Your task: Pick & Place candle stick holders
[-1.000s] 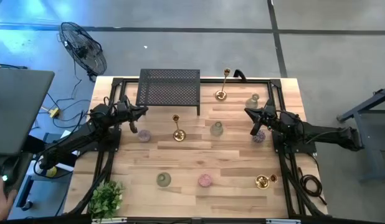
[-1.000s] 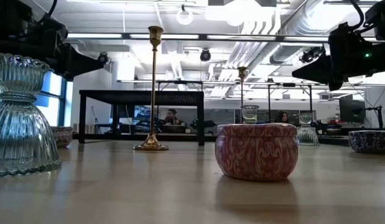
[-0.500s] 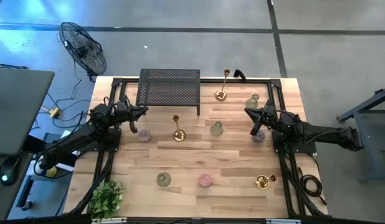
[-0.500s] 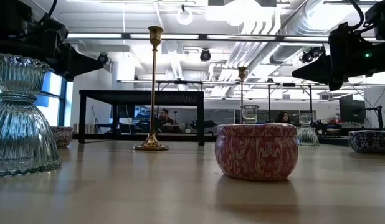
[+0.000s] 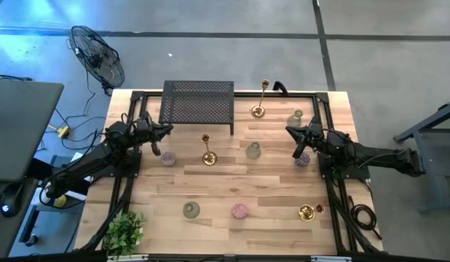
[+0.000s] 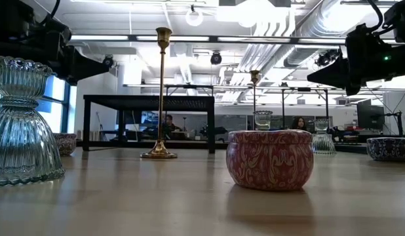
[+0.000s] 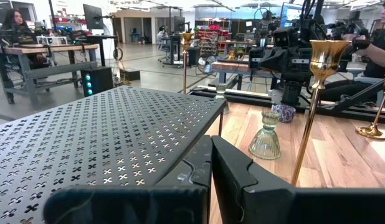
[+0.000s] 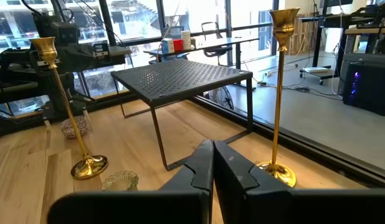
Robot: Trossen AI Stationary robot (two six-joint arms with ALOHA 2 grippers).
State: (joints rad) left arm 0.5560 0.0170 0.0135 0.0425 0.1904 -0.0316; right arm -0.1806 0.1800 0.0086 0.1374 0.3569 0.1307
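Note:
Two tall slim gold candlesticks stand on their round bases, one mid-table (image 5: 207, 149) and one at the far edge (image 5: 260, 102). Pale-green glass holders stand at mid-table (image 5: 253, 151), far right (image 5: 296, 116) and near left (image 5: 191, 210). Pink/purple round holders sit at the left (image 5: 168, 157), the right (image 5: 303, 159) and near centre (image 5: 239, 211). A shorter gold candlestick (image 5: 306, 212) sits near right. My left gripper (image 5: 167, 132) hovers shut beside the rack, its fingers (image 7: 210, 162) together. My right gripper (image 5: 290, 132) hovers shut above the right side, its fingers (image 8: 213, 163) together. Both are empty.
A black mesh rack (image 5: 197, 102) stands at the far centre-left. A leafy green plant (image 5: 125, 231) sits at the near left corner. Black frame rails (image 5: 334, 196) run along both table sides. A fan (image 5: 97, 58) stands on the floor beyond the far left corner.

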